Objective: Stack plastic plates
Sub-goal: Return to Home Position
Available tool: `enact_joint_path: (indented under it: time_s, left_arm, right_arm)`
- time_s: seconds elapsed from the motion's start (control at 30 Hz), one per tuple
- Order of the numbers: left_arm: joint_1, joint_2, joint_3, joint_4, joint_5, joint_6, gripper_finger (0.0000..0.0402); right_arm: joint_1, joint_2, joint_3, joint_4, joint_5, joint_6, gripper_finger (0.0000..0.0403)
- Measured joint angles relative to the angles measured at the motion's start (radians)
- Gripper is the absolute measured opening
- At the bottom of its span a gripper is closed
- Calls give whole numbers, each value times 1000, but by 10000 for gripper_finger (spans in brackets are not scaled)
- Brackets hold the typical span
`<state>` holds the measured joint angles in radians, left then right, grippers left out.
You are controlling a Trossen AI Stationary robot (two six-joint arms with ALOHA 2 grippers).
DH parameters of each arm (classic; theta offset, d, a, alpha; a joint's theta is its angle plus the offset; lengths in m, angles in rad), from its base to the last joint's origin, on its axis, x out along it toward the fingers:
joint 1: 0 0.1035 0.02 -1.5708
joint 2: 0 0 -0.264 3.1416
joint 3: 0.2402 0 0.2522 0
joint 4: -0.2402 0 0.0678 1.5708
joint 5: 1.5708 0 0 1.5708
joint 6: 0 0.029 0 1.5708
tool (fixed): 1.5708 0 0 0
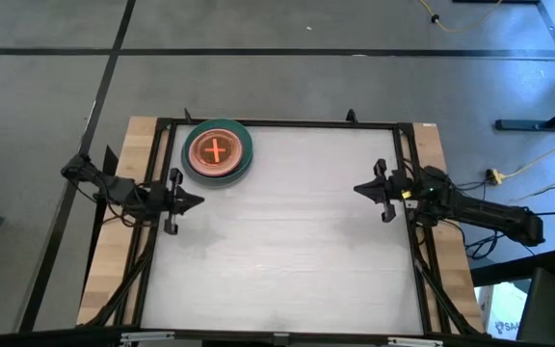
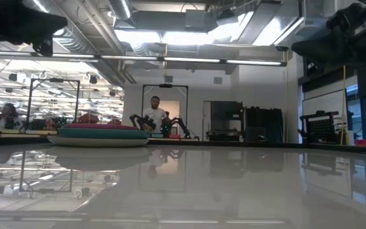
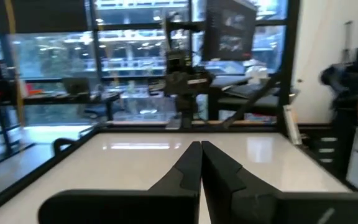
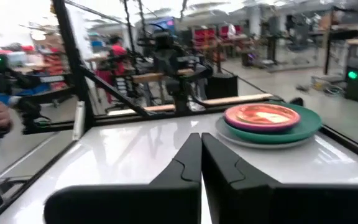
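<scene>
Plastic plates (image 1: 218,151) sit in one stack at about 11 o'clock on the table (image 1: 287,251), near its far edge. Small orange plate (image 4: 263,115) on top, magenta plate (image 4: 260,128) under it, wide teal plate (image 4: 306,121) lower, grey plate (image 4: 232,135) at the bottom on the table. Any others in between are hidden.

My left fingers (image 1: 197,201) are pressed together, up off the table at 9 o'clock, near the stack but not touching it. My right fingers (image 1: 359,189) are together too, at 3 o'clock, well apart from the stack. Neither holds anything. Stacking looks done and both arms look parked.

Handling guess: the plates are light, stiff, thin and slick, so a bump would likely slide the upper ones off centre. To move one I'd pinch the rim, one finger over and one under, where a wider plate's overhang leaves room. The flat middle gives nothing to grip.
</scene>
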<state>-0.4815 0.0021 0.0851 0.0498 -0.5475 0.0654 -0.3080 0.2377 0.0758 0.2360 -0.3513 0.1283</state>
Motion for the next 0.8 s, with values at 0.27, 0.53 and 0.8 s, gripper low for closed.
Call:
enact_joint_path:
  time_s: [0.27, 0.53, 0.8]
  left_arm:
    - [87, 0, -17, -14, 15, 9, 1]
    - [159, 0, -25, -13, 40, 16, 1]
    - [231, 0, -25, -20, 220, 23, 0]
  right_arm:
    - [0, 0, -69, 86, -42, 23, 1]
    - [0, 0, -69, 106, -62, -1, 1]
    - [0, 0, -69, 98, -67, -15, 1]
